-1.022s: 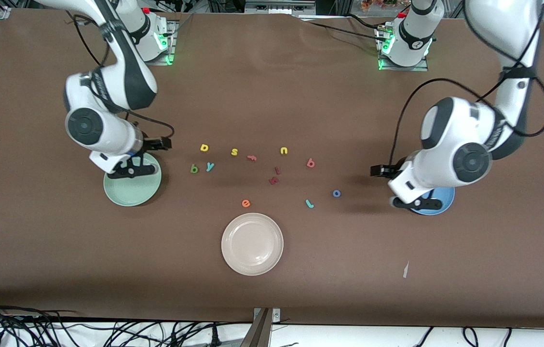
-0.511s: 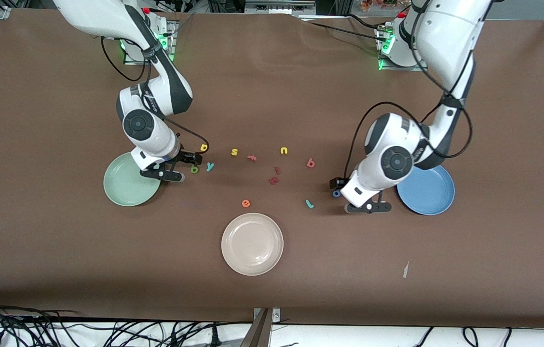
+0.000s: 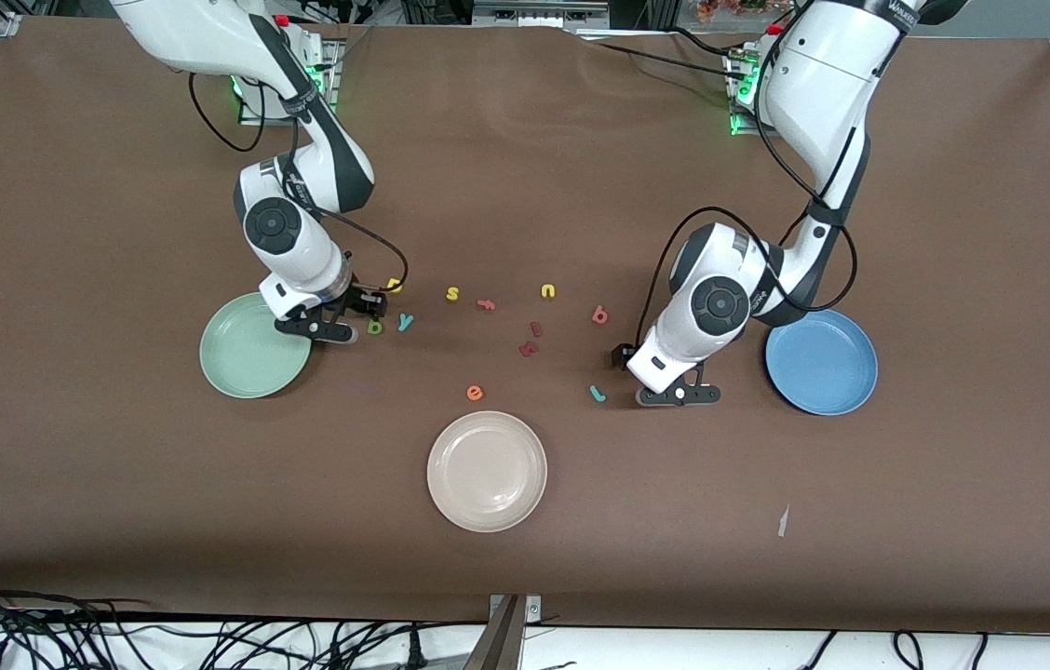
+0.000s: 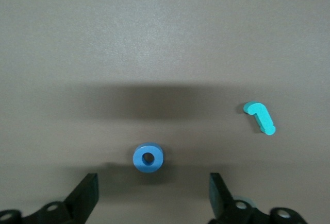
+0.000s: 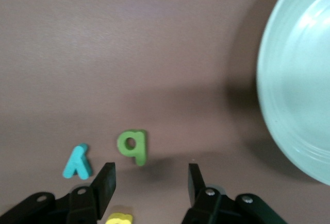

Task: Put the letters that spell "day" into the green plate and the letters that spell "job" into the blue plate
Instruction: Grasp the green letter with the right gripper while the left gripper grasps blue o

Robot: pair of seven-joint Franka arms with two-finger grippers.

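Left gripper point(image 4: 149, 195) jaws wide, low beside blue "o" point(image 4: 148, 158), may close short; right gripper point(image 5: 150, 183) jaws half apart, empty, could clip teal "y" point(image 5: 78, 162) beside green letter point(image 5: 133, 145) on the worktop

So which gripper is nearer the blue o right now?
Left. The left gripper is right over the blue o, jaws open. The right gripper is over the green letter beside the green plate.

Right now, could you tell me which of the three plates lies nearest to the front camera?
The cream-white plate: it lies lowest in the front view, near the orange letter, while the green plate and the blue plate sit farther back at the table's ends.
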